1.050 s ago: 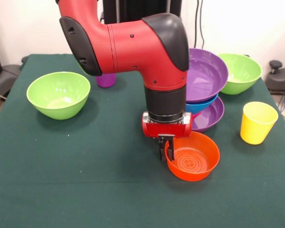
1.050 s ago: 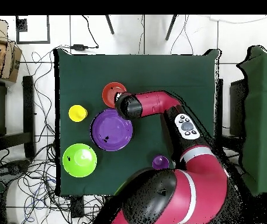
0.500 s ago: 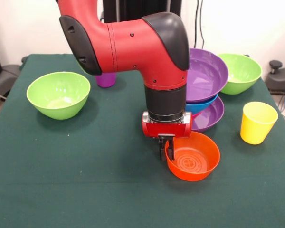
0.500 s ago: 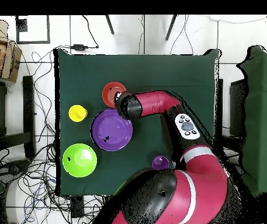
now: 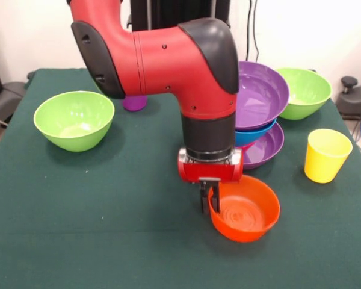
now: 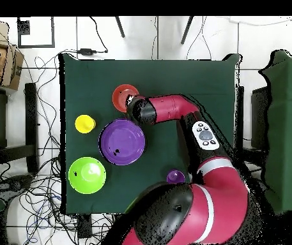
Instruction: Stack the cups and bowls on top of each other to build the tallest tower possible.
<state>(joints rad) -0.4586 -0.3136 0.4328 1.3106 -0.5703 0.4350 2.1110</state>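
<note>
My gripper (image 5: 208, 203) is shut on the left rim of the small orange bowl (image 5: 246, 212), one finger outside the wall and one inside. The bowl sits about level on the green cloth. Behind it stands the tower (image 5: 262, 96): a tilted wide purple bowl on a blue bowl (image 5: 256, 133), on a purple base bowl (image 5: 269, 146). In the overhead view the orange bowl (image 6: 122, 96) lies just beyond the tower (image 6: 122, 141). The yellow cup (image 5: 327, 155) stands to the right. The purple cup (image 5: 134, 102) is partly hidden behind the arm.
One lime green bowl (image 5: 74, 119) sits at the left and another (image 5: 304, 91) at the back right beside the tower. From overhead, the yellow cup (image 6: 84, 124) and a green bowl (image 6: 87, 175) flank the tower. The arm covers the table's lower middle there.
The gripper has moved slightly toward the table's front with the orange bowl. The bowl is still on the cloth. Nothing else has shifted.
</note>
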